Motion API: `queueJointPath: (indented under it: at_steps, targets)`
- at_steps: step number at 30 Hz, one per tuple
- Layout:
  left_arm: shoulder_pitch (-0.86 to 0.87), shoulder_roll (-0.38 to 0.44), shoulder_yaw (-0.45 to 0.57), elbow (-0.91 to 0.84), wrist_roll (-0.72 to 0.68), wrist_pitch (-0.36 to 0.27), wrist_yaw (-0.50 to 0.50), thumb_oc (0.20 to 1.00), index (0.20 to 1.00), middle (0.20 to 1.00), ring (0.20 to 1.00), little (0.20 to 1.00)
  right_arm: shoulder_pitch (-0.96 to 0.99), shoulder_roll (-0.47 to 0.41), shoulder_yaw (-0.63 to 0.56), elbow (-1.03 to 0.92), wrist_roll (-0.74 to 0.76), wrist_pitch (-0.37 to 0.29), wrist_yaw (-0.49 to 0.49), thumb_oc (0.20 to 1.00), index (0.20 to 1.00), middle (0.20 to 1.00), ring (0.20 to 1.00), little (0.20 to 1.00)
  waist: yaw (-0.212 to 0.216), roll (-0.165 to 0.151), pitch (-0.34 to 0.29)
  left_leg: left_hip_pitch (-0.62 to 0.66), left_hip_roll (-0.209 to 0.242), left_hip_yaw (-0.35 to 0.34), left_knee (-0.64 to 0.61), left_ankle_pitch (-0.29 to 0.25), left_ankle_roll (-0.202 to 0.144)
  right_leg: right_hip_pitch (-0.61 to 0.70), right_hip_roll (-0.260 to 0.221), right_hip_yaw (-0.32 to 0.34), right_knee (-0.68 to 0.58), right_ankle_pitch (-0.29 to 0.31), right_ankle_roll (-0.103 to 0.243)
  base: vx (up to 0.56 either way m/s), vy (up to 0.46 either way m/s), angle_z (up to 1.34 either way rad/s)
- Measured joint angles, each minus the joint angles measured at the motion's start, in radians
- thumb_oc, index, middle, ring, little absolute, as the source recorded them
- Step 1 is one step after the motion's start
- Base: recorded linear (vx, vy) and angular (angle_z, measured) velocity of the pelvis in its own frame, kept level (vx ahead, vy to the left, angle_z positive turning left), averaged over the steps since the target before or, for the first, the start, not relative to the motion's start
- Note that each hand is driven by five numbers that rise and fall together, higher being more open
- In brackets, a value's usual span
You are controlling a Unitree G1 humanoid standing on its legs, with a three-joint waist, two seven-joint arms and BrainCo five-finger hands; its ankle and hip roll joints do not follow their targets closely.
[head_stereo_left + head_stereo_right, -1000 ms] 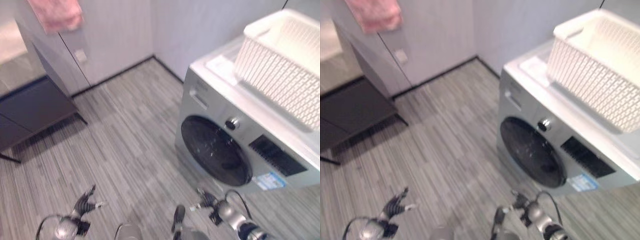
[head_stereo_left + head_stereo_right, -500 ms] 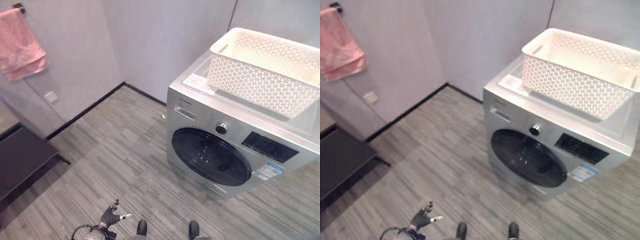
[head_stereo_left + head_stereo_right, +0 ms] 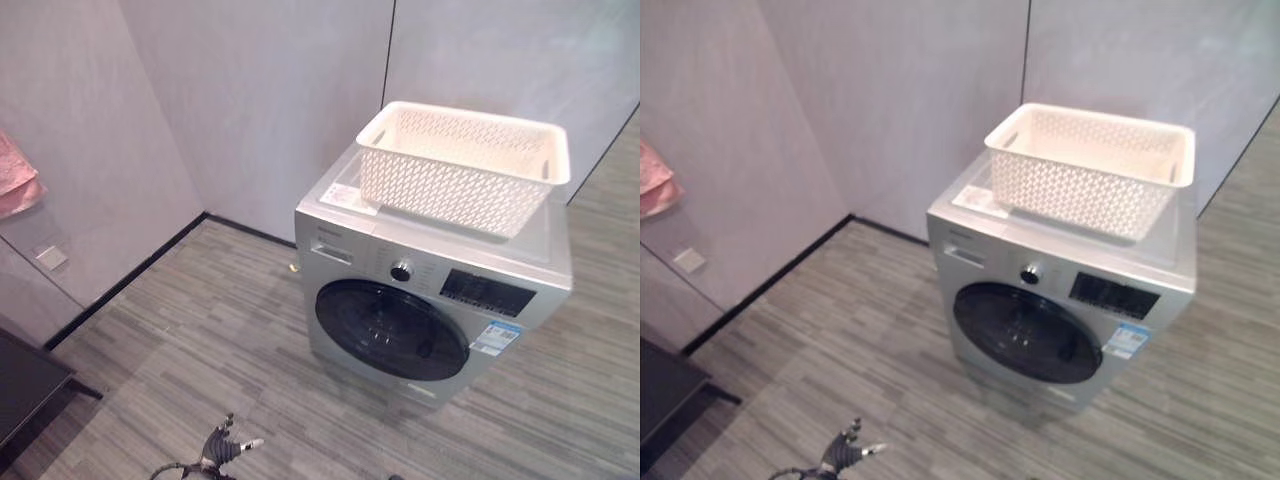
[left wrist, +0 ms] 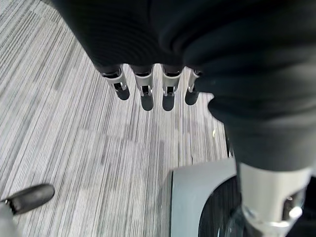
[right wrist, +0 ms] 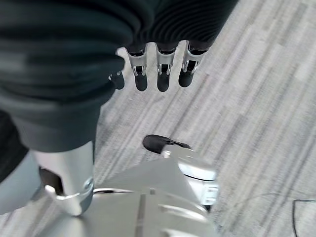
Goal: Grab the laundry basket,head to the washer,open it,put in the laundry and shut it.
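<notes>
A white lattice laundry basket (image 3: 462, 165) stands on top of a silver front-loading washer (image 3: 345, 225) against the back wall. The washer's round dark door (image 3: 392, 330) is shut. My left hand (image 3: 226, 447) hangs low at the bottom edge, far in front of the washer, with its fingers (image 4: 146, 94) straight and holding nothing above the striped floor. In the right wrist view, my right hand (image 5: 163, 74) also hangs over the floor, its fingers relaxed and empty. I cannot see any laundry in the basket from here.
A pink towel (image 3: 14, 182) hangs on the left wall above a wall socket (image 3: 50, 258). A dark low cabinet (image 3: 22, 385) stands at the lower left. Grey striped floor (image 3: 200, 340) stretches between me and the washer.
The camera has swung, so the washer and basket now sit nearer the centre and farther away. The basket has stayed on the washer, and my left hand remains low at the bottom edge.
</notes>
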Motion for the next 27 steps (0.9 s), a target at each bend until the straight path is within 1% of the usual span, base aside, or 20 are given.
queueJointPath:
  at_steps: [3, 6, 9, 11, 16, 27]
  targets:
    - [0.007, -0.009, -0.006, 0.014, 0.007, 0.017, 0.001, 1.000, 1.000, 1.000, 1.000, 1.000, -0.011, -0.008, 0.030, -0.013, -0.011, 0.001, -0.005, 1.000, 1.000, 1.000, 1.000, 1.000, 0.001, -0.010, -0.005, -0.001, 0.007, -0.001, 0.000, 0.002, -0.003, -0.003, 0.006, 0.000, 0.000, 0.000, -0.001, 0.01, -0.023, -0.01]
    - [0.015, -0.011, -0.005, 0.023, 0.009, 0.021, 0.001, 1.000, 1.000, 1.000, 1.000, 1.000, -0.021, -0.011, 0.039, -0.033, -0.011, 0.002, -0.007, 1.000, 1.000, 1.000, 1.000, 1.000, 0.004, -0.010, -0.007, -0.001, 0.007, -0.001, 0.000, 0.002, -0.003, -0.002, 0.006, 0.000, 0.000, 0.001, -0.002, 0.02, -0.036, 0.00]
    - [0.017, -0.009, -0.005, 0.023, 0.025, 0.021, 0.001, 1.000, 1.000, 1.000, 1.000, 1.000, -0.035, -0.012, 0.041, -0.038, -0.013, 0.001, -0.006, 1.000, 1.000, 1.000, 1.000, 1.000, 0.006, -0.008, -0.008, -0.001, 0.007, -0.002, 0.000, 0.002, -0.003, 0.000, 0.006, -0.001, 0.000, 0.001, -0.002, 0.03, -0.031, 0.02]
    - [0.022, -0.009, -0.005, 0.023, 0.039, 0.021, 0.000, 1.000, 1.000, 1.000, 1.000, 1.000, -0.051, -0.015, 0.065, -0.040, -0.017, 0.002, -0.007, 1.000, 1.000, 1.000, 1.000, 1.000, 0.008, -0.007, -0.010, 0.000, 0.007, -0.006, 0.000, 0.002, -0.002, 0.003, 0.007, -0.004, 0.000, 0.003, -0.004, 0.02, -0.029, 0.05]
    - [0.024, -0.009, -0.005, 0.022, 0.047, 0.023, -0.001, 1.000, 1.000, 1.000, 1.000, 1.000, -0.064, -0.015, 0.066, -0.045, -0.030, 0.002, -0.006, 1.000, 1.000, 1.000, 1.000, 1.000, 0.009, -0.005, -0.012, 0.001, 0.009, -0.023, 0.001, 0.005, -0.006, 0.013, 0.007, -0.025, 0.000, 0.001, -0.003, 0.01, -0.020, 0.10]
    - [0.024, -0.011, -0.005, 0.020, 0.046, 0.025, -0.002, 1.000, 1.000, 1.000, 1.000, 1.000, -0.050, -0.012, 0.067, -0.046, -0.031, 0.010, -0.006, 1.000, 1.000, 1.000, 1.000, 1.000, 0.010, 0.007, -0.015, 0.000, 0.010, -0.024, 0.001, 0.003, -0.004, 0.016, 0.009, -0.027, 0.000, -0.001, -0.004, 0.00, -0.002, 0.00]
